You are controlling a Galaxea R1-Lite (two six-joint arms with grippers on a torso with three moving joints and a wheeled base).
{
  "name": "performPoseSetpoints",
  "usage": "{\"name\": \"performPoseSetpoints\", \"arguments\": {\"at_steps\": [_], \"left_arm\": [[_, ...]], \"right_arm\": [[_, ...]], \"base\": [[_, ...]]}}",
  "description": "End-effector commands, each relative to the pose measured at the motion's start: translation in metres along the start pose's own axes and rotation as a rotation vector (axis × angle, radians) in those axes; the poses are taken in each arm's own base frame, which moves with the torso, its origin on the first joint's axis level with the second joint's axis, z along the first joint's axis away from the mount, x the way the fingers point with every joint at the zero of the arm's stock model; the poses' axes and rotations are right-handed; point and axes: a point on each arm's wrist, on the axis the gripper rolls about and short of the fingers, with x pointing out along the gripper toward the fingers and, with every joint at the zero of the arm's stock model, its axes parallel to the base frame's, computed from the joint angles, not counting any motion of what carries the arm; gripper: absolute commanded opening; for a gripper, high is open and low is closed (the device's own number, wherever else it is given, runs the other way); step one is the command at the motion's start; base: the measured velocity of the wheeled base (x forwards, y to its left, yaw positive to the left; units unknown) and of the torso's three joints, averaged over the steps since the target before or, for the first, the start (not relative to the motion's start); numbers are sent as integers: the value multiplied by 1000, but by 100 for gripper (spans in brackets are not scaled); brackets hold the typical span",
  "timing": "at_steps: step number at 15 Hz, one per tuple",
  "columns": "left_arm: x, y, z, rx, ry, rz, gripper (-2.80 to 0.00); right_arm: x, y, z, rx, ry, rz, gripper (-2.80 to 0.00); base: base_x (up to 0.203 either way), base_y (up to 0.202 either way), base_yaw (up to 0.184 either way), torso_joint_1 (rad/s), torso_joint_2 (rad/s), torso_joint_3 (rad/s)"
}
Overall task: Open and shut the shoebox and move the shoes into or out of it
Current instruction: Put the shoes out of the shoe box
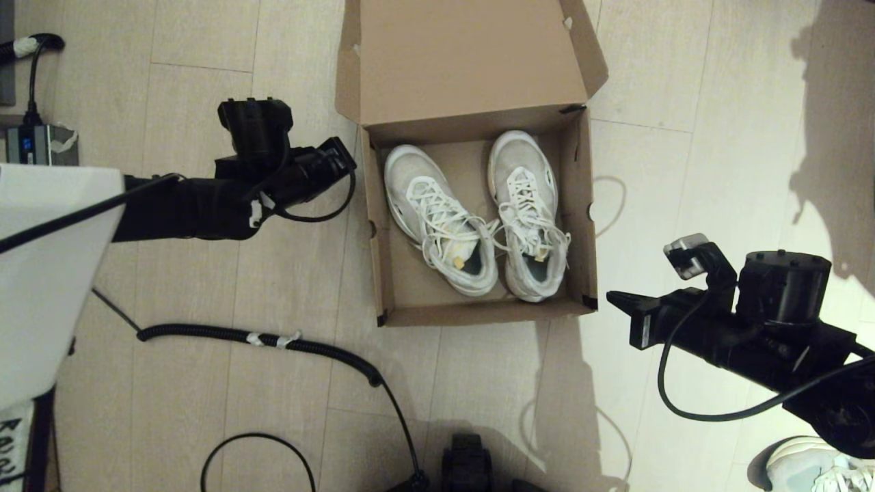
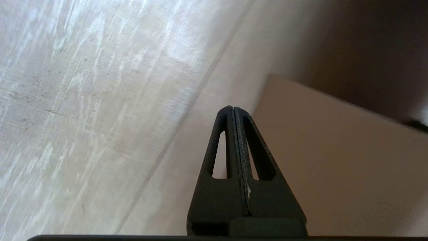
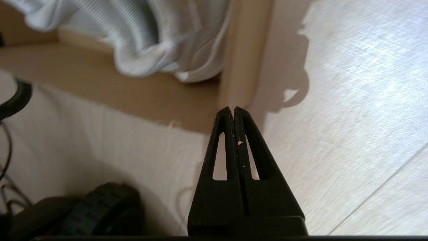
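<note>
You have the large brown cardboard shoebox [image 1: 478, 205] sitting on the pale wood-plank floor [image 1: 191, 273] straight ahead of the robot, its hinged flap lid [image 1: 465, 61] folded back and away from you, black tape showing at the corners. Inside it the pair of white mesh sneakers with white laces [image 1: 478, 215] lie side by side, toes toward the lid and heels toward the robot, the heels nearly touching. Your left gripper [image 1: 345, 160] hovers just beside the box's left wall, outside it, with its black fingers [image 2: 234, 157] pressed together and holding nothing. Your right gripper [image 1: 618, 301] sits near the box's near right corner, also outside, its fingers [image 3: 234, 150] likewise closed flat on each other and empty; its wrist view looks past that corner at a sneaker heel [image 3: 150, 40] within the box. A black corrugated cable [image 1: 273, 338] runs across the floor to the near left, and a whitish sneaker [image 1: 813, 465] lies at the near right edge.
</note>
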Motion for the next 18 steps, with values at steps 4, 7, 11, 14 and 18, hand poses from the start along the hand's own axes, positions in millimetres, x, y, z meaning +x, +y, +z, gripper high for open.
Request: {"name": "performPoseSetpoints", "arguments": {"at_steps": [4, 7, 11, 14, 18], "left_arm": [[-17, -27, 11, -21, -22, -60, -280], [-16, -38, 2, -38, -5, -85, -280], [-11, -43, -4, -39, -14, -112, -280], [-7, -49, -1, -41, -50, -140, -280], [-13, -33, 6, -39, -58, -77, -280]], "right_arm": [[24, -15, 4, -1, -20, -56, -280], [45, -18, -1, -2, -14, -59, -280], [50, -6, -17, -5, 12, -25, -280], [43, 9, -27, -14, 21, 12, -280], [21, 3, -15, -16, -65, -81, -280]], "base": [[0, 0, 0, 0, 0, 0], [0, 0, 0, 0, 0, 0], [0, 0, 0, 0, 0, 0], [0, 0, 0, 0, 0, 0], [0, 0, 0, 0, 0, 0]]}}
